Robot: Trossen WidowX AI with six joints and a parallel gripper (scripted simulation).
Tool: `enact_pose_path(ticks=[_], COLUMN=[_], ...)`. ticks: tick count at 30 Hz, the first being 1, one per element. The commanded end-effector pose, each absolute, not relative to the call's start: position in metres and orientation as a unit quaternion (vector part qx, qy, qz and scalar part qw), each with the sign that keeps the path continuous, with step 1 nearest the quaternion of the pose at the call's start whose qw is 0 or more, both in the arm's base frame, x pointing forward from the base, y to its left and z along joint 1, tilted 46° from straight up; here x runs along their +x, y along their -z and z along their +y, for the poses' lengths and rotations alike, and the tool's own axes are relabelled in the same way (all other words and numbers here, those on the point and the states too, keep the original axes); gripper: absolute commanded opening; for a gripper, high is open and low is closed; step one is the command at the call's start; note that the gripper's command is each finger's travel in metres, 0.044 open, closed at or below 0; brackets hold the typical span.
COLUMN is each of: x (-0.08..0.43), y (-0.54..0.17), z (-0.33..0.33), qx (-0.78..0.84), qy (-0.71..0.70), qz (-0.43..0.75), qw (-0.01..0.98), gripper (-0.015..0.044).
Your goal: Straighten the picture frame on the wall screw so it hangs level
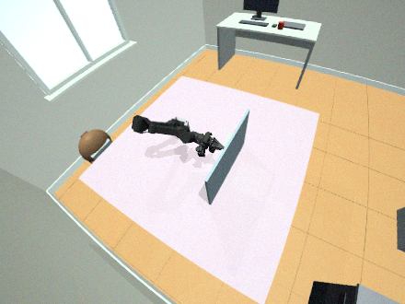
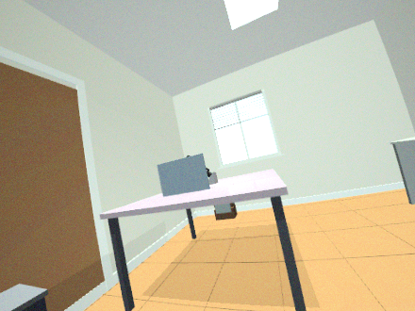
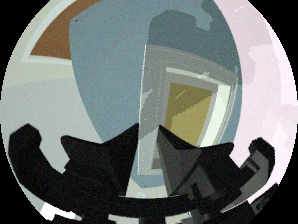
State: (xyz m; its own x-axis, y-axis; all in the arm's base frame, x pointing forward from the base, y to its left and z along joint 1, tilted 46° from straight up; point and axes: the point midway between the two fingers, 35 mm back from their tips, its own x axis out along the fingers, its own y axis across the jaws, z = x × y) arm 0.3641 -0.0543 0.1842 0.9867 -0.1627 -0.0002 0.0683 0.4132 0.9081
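Observation:
The picture frame (image 3: 154, 75), with a grey border, pale mat and olive picture, hangs against the blue-grey wall panel (image 3: 107, 60) (image 1: 227, 161) (image 2: 184, 175). In the wrist view the table is to the right, so the frame's left edge there is its upper edge; it leans slightly against the view. My gripper (image 3: 148, 127) (image 1: 223, 147) is at the panel's front, shut on the border along that edge, one finger on the outer side and one on the inner side. The screw and the notched strip are hidden behind the frame.
The panel stands upright on the pale pink table (image 1: 276, 134) (image 2: 245, 183), its back toward the exterior camera. A white desk (image 1: 304, 34) with a monitor stands at the back of the room, and a brown round chair (image 1: 94, 144) stands beside the table.

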Motion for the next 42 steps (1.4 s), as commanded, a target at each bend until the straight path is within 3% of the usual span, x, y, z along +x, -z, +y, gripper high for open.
enact_pose_path(ticks=[1, 42], x=[0.3645, 0.3651], y=[-0.1867, -0.1926], z=[-0.0529, -0.0497], qx=[0.536, 0.536], qy=[0.067, 0.067], qz=[-0.045, -0.045], qw=[0.840, 0.840], gripper=[0.0000, 0.0000])
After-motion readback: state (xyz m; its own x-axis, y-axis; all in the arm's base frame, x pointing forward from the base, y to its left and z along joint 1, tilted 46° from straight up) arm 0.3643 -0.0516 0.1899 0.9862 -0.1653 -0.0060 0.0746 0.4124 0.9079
